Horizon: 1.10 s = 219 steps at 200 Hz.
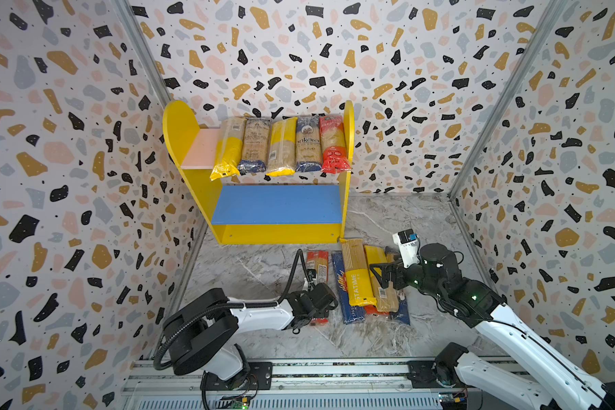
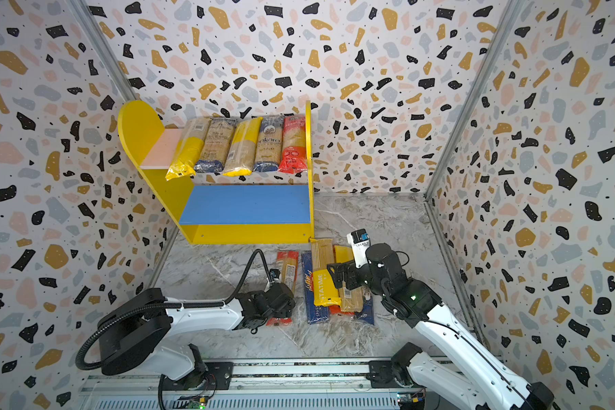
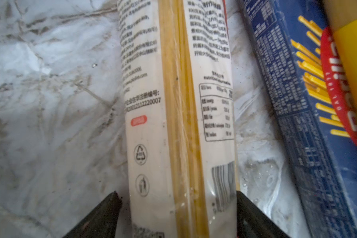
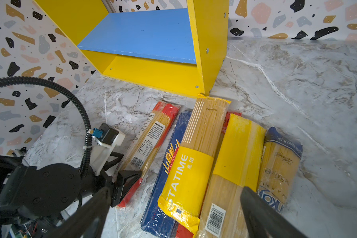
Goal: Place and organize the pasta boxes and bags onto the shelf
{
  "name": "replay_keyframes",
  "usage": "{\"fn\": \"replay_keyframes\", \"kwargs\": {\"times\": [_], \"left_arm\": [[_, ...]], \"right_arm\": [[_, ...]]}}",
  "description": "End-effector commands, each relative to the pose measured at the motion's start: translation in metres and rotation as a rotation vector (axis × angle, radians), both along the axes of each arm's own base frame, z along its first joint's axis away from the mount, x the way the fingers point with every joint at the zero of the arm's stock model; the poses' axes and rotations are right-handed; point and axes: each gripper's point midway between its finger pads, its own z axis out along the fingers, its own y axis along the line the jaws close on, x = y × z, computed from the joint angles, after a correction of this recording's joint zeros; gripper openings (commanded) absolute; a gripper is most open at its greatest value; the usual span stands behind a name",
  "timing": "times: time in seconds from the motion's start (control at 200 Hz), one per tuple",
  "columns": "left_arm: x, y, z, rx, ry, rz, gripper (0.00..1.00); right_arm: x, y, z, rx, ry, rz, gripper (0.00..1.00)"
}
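Left gripper (image 3: pixel 176 194) stands open astride the red bag (image 1: pixel 317 264), lower centre, gripping nothing yet. I'd close squarely mid-pack, lift it level, then slide it onto the blue board (image 1: pixel 277 204) of the shelf (image 1: pixel 281 235).

5 pasta bags (image 1: pixel 281 147) on shelf (image 1: pixel 182 131)

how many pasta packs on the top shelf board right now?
5, in one row on the pink board, left to right: yellow-ended bag, blue-ended bag, yellow bag, Ankara bag, red bag. None apparently hidden.
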Motion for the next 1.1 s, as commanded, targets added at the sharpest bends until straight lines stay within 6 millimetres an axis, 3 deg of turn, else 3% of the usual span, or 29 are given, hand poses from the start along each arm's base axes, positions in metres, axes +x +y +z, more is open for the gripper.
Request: {"fn": "replay_keyframes", "kwargs": {"times": [0.0,0.205,0.681,0.861,1.091], "left_arm": [[-0.019,0.023,-0.011,0.094,0.048,0.009,0.96],[-0.023,0.008,-0.004,0.048,0.003,0.02,0.99],[-0.03,-0.008,-0.04,0.004,0.025,0.025,0.99],[-0.038,0.001,-0.061,0.046,0.069,0.022,0.99],[-0.063,0.025,-0.109,0.101,0.185,0.026,0.95]], "right_arm": [[0.003,0.001,0.004,0.007,-0.022,0.0,0.99],[0.002,0.001,0.001,0.009,-0.014,0.005,0.99],[-0.005,-0.007,0.003,0.011,-0.009,-0.01,0.99],[-0.007,-0.009,0.005,0.019,-0.009,-0.02,0.99],[-0.009,-0.011,0.007,0.02,-0.012,-0.025,0.99]]}}
